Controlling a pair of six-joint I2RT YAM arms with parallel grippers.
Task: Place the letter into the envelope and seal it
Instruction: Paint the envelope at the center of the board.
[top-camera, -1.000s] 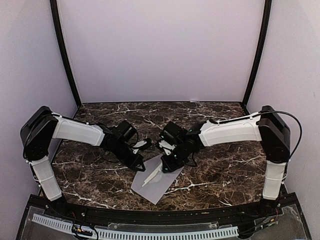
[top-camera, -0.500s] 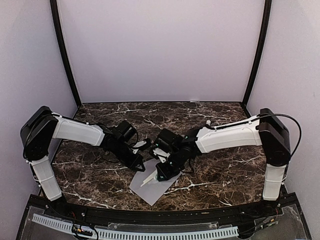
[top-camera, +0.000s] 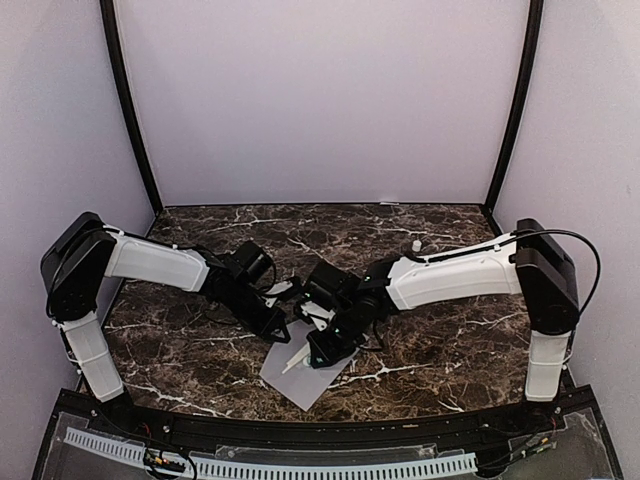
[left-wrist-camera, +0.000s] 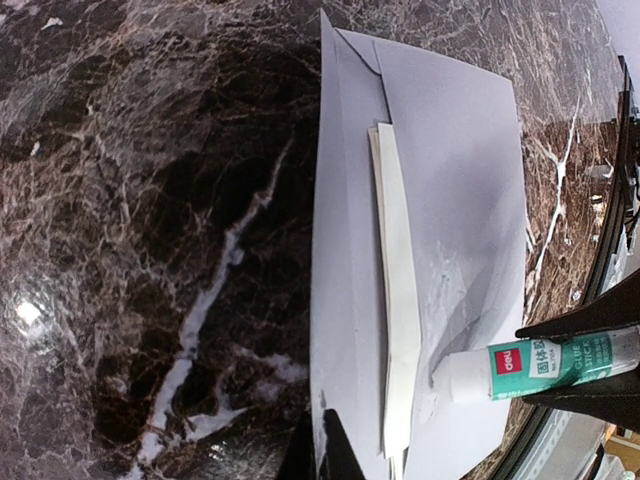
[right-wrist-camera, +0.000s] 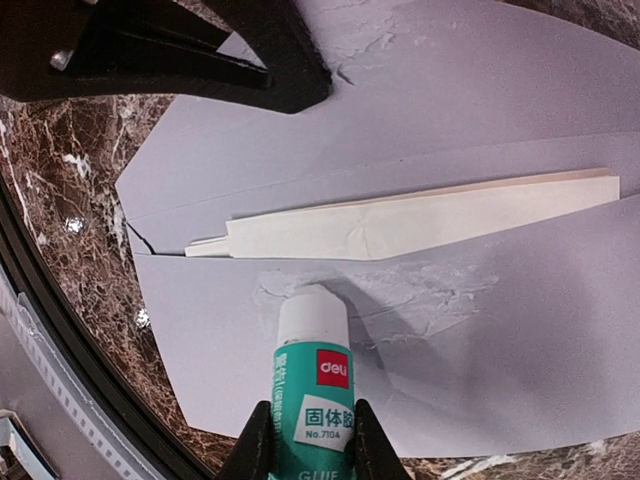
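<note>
Top: dark marble table (top-camera: 430, 340), lavender walls (top-camera: 320, 100), both arms angled inward and low over envelope (top-camera: 305, 378) toward front edge. Left wrist: left gripper (left-wrist-camera: 320, 450) pressed together, tips down on envelope's near edge; letter (left-wrist-camera: 400, 300) tucked in, cream strip showing at pocket mouth. Right wrist: right gripper (right-wrist-camera: 312, 440) pinching glue stick (right-wrist-camera: 315, 370), tip touching envelope amid glue smears (right-wrist-camera: 400, 295), just below letter strip; left gripper's black fingers planted on envelope above it.

Glue stick (right-wrist-camera: 313, 385) label: red "deli" logo, "固体胶", "No.7104".
</note>
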